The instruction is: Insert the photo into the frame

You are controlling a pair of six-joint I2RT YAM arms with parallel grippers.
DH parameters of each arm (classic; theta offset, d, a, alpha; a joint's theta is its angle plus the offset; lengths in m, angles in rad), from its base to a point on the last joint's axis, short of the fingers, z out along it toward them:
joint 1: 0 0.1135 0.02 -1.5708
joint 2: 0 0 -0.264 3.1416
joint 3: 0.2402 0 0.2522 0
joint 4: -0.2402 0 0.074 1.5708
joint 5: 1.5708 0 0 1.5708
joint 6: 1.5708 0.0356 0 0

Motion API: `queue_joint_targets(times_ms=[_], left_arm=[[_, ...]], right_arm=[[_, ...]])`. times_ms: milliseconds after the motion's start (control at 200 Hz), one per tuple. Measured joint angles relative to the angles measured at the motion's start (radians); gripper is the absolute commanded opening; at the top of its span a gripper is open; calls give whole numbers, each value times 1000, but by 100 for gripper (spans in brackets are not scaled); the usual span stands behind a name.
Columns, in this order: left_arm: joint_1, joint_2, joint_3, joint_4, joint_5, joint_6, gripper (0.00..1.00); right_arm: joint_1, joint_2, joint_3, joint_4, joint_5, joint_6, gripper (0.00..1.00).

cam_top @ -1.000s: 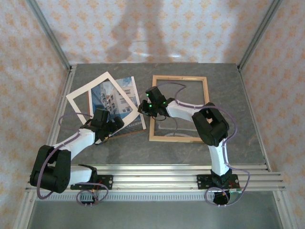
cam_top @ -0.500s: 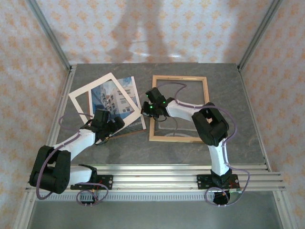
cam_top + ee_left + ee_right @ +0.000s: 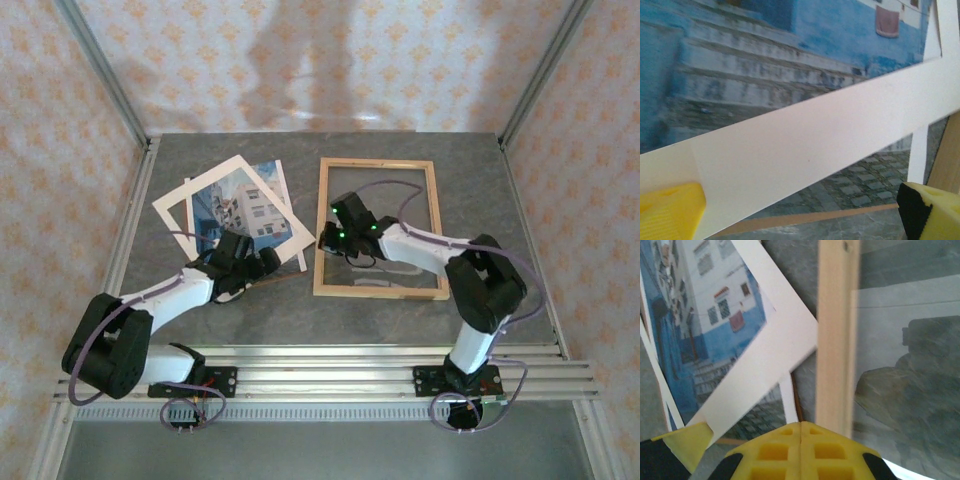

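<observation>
The photo [image 3: 247, 208] lies flat on the grey table [image 3: 480, 200], at about 10 o'clock from the table's middle and outside the frame. It is turned askew, and its white building and blue sky show through the window of a cream mat [image 3: 196, 184] lying on top of it. A strip of the photo sticks out past the mat toward 1 o'clock. In the left wrist view the photo [image 3: 790, 55] shows blue steps above the mat's pale band [image 3: 805, 145], with a thin brown edge of a backing board [image 3: 805, 218] beneath.

The frame [image 3: 378, 162] lies at 3 o'clock from the photo, upright in the top view, with the grey table visible through its pane. The mat's 4 o'clock corner reaches the frame's left rail [image 3: 832, 335]; I cannot tell whether it touches the rail.

The right gripper [image 3: 326, 240] sits at the frame's 9 o'clock edge. Its yellow fingertips are pressed together [image 3: 801, 447] with nothing between them, just beside the wooden rail.

The left gripper [image 3: 258, 263] is at 6 o'clock from the photo, over the mat's near side. Its jaws are spread wide [image 3: 800, 214], and the mat's band runs across the gap between them without being clamped.
</observation>
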Motion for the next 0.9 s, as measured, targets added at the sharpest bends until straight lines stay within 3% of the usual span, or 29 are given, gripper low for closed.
queue_joint_targets(times_ms=[110, 320, 676, 901], left_arm=[[-16, 6, 8, -5, 0, -3, 100], [-16, -20, 36, -131, -62, 32, 100], [34, -113, -8, -220, -87, 45, 100], [64, -108, -32, -211, -80, 47, 100]], right_arm=[[-2, -31, -38, -42, 14, -9, 0], [-2, 11, 98, -173, 30, -129, 26], [-2, 406, 617, -311, -8, -322, 42], [-1, 574, 791, -419, -8, -380, 51]])
